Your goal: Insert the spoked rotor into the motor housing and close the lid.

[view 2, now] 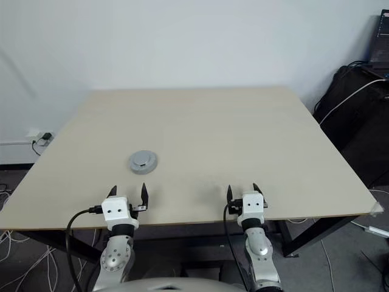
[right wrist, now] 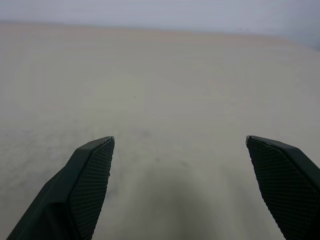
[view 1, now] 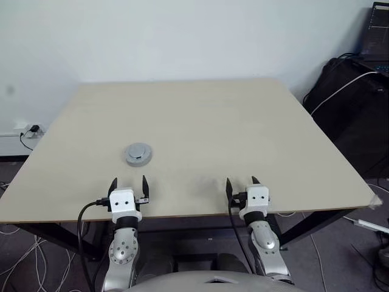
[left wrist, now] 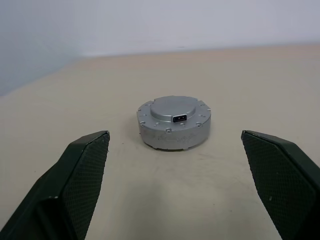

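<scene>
A silver-grey round disc, the closed motor housing, lies smooth cap and raised hub up on the beige table (view 1: 243, 115), left of centre near the front. In the left wrist view it (left wrist: 174, 122) shows a thick plain side wall and a small connector slot. My left gripper (view 1: 129, 180) is open at the table's front edge, just short of the disc and pointing at it. My right gripper (view 1: 241, 180) is open over bare tabletop, well to the right of the disc, with nothing between its fingers (right wrist: 92, 170). The spoked rotor is hidden or out of view.
The table's front edge runs right under both grippers. A black bag (view 1: 352, 103) with a white cable and a laptop (view 1: 377, 30) stand past the right edge. A wall socket (view 1: 30, 129) and floor cables lie to the left.
</scene>
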### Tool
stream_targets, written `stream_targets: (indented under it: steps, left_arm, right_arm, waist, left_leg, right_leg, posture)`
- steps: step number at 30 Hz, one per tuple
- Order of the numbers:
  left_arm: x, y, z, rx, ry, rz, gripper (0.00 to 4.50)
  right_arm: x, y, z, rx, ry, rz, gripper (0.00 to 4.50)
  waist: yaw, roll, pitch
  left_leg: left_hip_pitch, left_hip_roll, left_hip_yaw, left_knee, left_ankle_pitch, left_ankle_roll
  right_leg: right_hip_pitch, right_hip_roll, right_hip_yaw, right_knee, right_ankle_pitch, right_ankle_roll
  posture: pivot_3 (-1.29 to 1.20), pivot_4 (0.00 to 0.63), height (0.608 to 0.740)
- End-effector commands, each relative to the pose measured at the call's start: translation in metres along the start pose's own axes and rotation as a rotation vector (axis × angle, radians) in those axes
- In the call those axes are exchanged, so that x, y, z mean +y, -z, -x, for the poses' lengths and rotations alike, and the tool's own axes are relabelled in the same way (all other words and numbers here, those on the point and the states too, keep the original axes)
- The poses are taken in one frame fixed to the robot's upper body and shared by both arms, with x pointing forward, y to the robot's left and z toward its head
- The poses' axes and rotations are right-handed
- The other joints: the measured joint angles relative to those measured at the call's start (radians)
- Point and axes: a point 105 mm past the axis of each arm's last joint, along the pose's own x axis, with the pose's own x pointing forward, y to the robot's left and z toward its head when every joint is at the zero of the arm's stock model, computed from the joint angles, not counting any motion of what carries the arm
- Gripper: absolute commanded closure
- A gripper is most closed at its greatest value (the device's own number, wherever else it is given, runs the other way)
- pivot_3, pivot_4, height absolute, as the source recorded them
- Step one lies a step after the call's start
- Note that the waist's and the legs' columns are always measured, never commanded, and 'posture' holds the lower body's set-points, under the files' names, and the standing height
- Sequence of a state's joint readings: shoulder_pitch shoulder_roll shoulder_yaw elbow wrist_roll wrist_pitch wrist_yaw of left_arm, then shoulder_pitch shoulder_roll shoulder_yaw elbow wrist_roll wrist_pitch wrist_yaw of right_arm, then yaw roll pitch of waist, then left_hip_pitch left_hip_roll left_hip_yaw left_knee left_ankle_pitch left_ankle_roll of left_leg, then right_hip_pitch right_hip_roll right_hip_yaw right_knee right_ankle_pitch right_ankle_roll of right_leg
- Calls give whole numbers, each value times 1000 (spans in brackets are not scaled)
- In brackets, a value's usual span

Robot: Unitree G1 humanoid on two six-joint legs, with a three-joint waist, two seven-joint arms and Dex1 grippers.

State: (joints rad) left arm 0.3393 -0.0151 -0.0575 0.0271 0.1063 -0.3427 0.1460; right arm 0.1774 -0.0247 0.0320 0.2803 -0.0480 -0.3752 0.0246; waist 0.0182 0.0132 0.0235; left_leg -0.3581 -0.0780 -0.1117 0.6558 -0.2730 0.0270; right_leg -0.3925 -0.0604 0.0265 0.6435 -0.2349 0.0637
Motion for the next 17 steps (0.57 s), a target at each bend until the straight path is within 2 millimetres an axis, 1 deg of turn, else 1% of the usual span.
stream_targets:
  steps: [1, 7, 17]
  left_arm:
    - [-2, -11, -4, -55, 10, 7, 46]
    - [-5, -10, -4, -50, 19, 9, 46]
    - [-7, -10, -5, -51, 31, 12, 46]
  right_arm:
    - [0, -4, -6, -35, -6, -14, 0]
    - [-5, 6, -8, -17, -1, -12, 0]
    - [-10, 13, -10, -16, 0, -20, 0]
  waist:
    - [0, 0, 0]
    - [0, 0, 0]
    - [-1, 0, 0]
  left_leg:
    - [0, 0, 0, 0, 0, 0]
    - [0, 0, 0, 0, 1, 2]
    - [0, 0, 0, 0, 1, 2]
  right_leg:
    - [0, 0, 0, 0, 0, 0]
    - [0, 0, 0, 0, 0, 0]
    - [0, 1, 0, 0, 0, 0]
  posture:
    - [0, 0, 740]
    - [0, 0, 740]
    - [0, 0, 740]
